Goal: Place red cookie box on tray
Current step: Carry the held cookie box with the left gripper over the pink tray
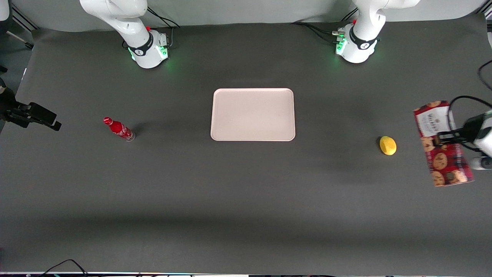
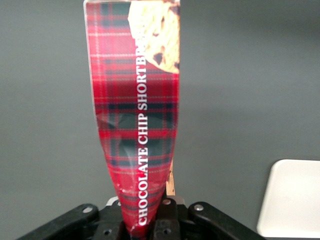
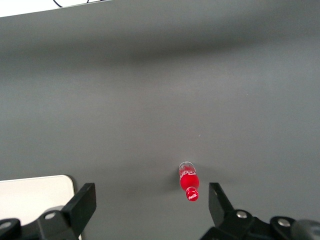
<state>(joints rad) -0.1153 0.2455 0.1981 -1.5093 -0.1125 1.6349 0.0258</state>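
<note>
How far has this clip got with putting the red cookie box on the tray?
Done: the end effector is shut on the red cookie box; the wrist view shows the box clamped by its narrow side. In hand: the box is held at the working arm's end of the table, near the yellow lemon. Left: carrying it to the tray, which has nothing on it, and releasing it there.

The red cookie box (image 1: 442, 144) is a slim carton in dark-red tartan, printed with chocolate-chip cookies and a white label panel at the end farther from the front camera. The end effector (image 1: 438, 139) clamps it by its narrow sides toward the working arm's end of the surface (image 1: 246, 200). The tray (image 1: 253, 114), pale pinkish-cream with rounded corners, lies flat at mid-surface, well apart from the box.
</note>
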